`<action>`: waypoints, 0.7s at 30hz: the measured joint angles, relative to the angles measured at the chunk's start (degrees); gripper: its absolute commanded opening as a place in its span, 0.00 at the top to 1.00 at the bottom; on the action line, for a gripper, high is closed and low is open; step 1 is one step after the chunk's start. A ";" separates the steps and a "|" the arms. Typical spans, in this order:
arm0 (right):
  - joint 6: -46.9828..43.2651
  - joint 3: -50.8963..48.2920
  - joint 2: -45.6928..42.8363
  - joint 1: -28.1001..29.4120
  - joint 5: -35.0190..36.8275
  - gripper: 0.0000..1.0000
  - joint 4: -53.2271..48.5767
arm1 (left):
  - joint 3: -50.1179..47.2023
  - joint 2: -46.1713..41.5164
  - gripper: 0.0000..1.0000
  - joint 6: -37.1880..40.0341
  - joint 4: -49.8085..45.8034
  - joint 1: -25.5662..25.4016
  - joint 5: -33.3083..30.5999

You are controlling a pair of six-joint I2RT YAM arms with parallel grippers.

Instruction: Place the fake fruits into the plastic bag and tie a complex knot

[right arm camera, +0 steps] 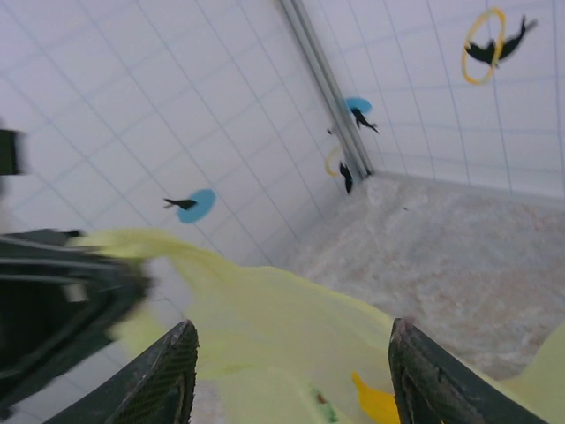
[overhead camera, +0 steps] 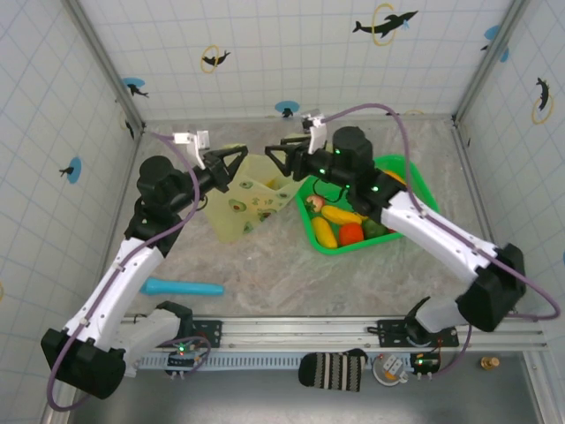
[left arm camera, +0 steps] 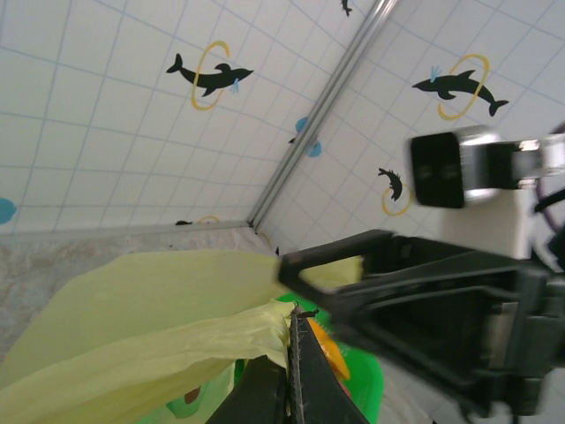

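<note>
Six or so fake fruits [overhead camera: 340, 225] are sitting in the green tray [overhead camera: 335, 249]: yellow bananas, a red-orange piece, a green one, a pink one. None is lying loose on the desk [overhead camera: 291, 274]. The plastic bag [overhead camera: 247, 203] is hanging just beside the tray, on the side away from the right arm's base. It is lifted off the desk at its mouth and drooping down to it.

The left tool [overhead camera: 231, 168] is clenching a bunched edge of the bag; its wrist view is showing the film pinched between the closed fingers [left arm camera: 296, 371]. The right tool [overhead camera: 278, 163] is facing it across the bag mouth, between bag and tray. Its fingers [right arm camera: 168, 380] are standing apart, with pale yellow film lying between them and nothing clamped.

Progress is looking early. The bag is being held open, most or all fruits are waiting in the tray, and I cannot tell if any piece is inside the bag. Loading and the knot are left.

A teal stick [overhead camera: 181, 287] is lying well apart from the tray, near the left arm's base.

No readable writing anywhere; the bag is carrying avocado prints and the walls dolphin-and-ring stickers.
</note>
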 measured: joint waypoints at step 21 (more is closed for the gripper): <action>-5.86 -16.59 -15.54 -2.82 20.83 0.36 -35.06 | -0.46 -2.23 1.00 1.64 -2.56 0.00 -1.66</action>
